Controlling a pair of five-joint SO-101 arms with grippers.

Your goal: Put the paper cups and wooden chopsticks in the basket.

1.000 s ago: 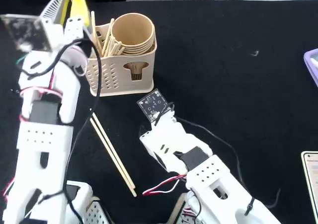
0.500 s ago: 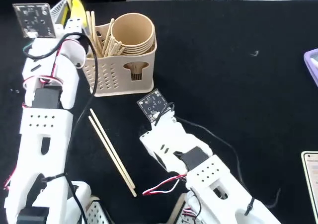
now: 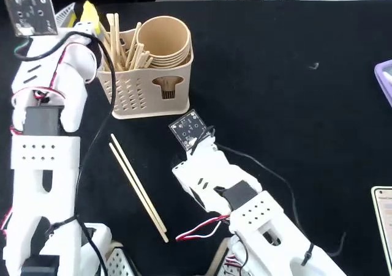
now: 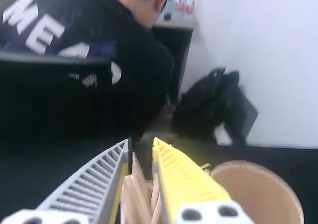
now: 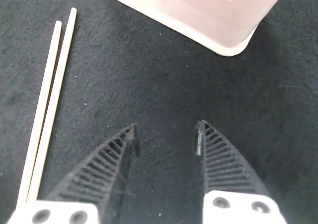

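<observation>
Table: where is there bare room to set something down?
The broad black stretch of table right of the basket, up to the purple thing at the edge, is bare. Crowded: in front of the basket, two chopsticks lie between the left arm and the right arm.

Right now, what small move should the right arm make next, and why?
Probably shift the right gripper sideways, toward the left arm's side, until it is over the two loose chopsticks. Its jaws stand open above bare table, while that pair lies side by side outside the basket, which already holds the cups and other sticks.
</observation>
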